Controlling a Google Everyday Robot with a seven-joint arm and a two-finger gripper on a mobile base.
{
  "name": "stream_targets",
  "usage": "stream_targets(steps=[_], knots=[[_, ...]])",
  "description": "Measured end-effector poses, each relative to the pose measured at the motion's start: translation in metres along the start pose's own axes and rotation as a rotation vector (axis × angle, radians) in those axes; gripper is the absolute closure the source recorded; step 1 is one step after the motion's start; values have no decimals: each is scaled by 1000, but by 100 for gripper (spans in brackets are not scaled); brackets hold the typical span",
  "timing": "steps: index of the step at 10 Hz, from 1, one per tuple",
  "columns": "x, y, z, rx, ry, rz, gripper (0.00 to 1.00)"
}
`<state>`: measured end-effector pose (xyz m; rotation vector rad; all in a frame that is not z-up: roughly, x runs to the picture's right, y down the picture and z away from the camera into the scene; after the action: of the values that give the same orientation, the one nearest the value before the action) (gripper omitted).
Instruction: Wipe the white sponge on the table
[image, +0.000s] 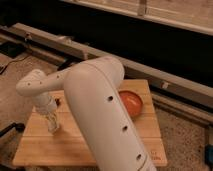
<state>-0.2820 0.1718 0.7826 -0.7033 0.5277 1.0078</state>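
My gripper (52, 125) points straight down over the left part of the light wooden table (35, 146), hanging from the white wrist (36, 86). Its fingers are shut on a small off-white piece at their tips, the white sponge (52, 129), which hangs above the planks. Most of the sponge shows below the fingers. The thick white arm (102, 110) crosses the middle of the view and covers much of the tabletop.
An orange bowl (131, 104) sits on the table's right rear part, partly behind the arm. A small red object (59, 102) lies just behind the wrist. A long grey rail (150, 75) runs behind the table. Speckled floor surrounds it.
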Motion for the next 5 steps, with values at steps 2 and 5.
stream_targets(steps=[2,5], knots=[[-4,-2,10,-18,34,-9,100],[-10,-13,28,-21,96,8,100]])
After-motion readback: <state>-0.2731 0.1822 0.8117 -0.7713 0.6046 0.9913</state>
